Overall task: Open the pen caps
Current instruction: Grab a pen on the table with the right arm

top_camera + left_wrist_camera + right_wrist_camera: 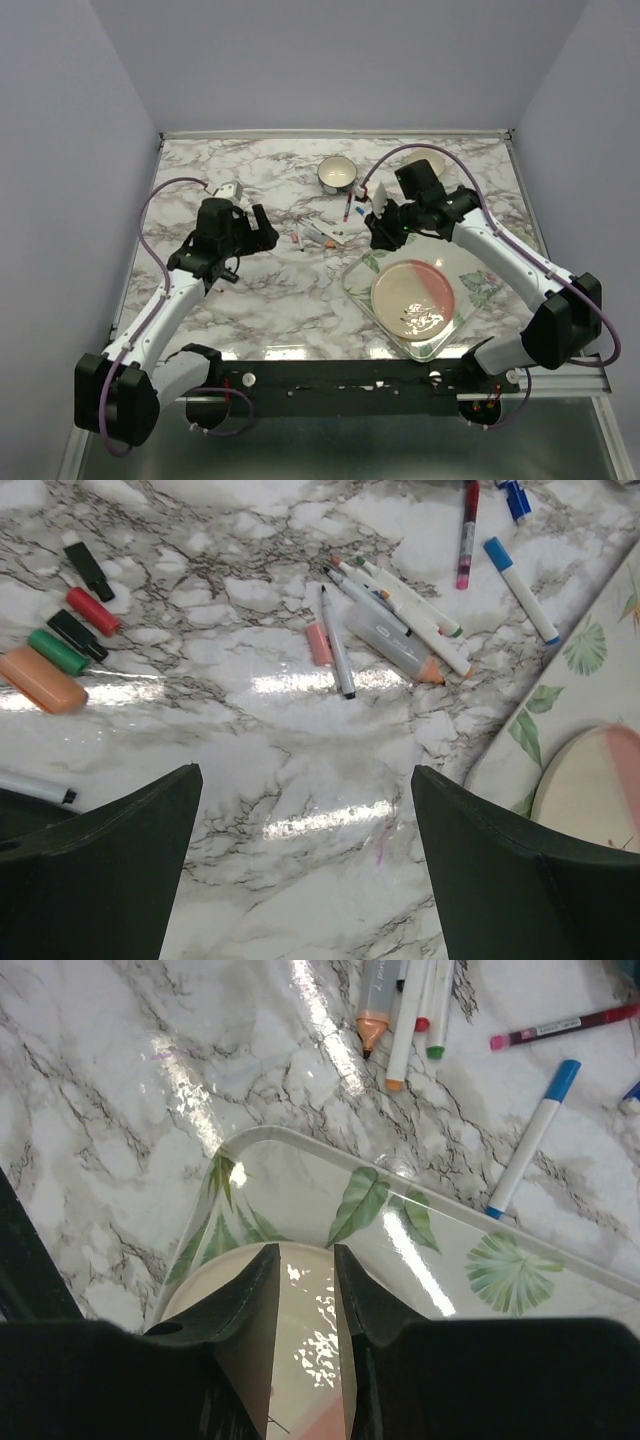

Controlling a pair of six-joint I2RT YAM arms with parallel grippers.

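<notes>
Starting at the left, the left claw is seen spread wide with nothing in it, hung above the bare marble bench. Up and to its left, loose caps are laid in a row: two black caps, a red cap, a green cap and an orange cap (these are judged to be already off their pens). Toward the middle a cluster of pens is heaped, several with bare tips. To its right a blue-capped pen lies alone just beside the tray, its blue cap judged to be seated. At the far right the right claw is held over the plate in the tray, its fingers drawn almost together with only a thin gap, and nothing is gripped.

The caps can be expected to be light, hard and smooth, so slipping is likely under a weak pinch, and a friction fit has to be overcome. The barrel is best taken at mid-length by one claw and the cap pinched across its sides by the other, then drawn straight along the pen's axis.
</notes>
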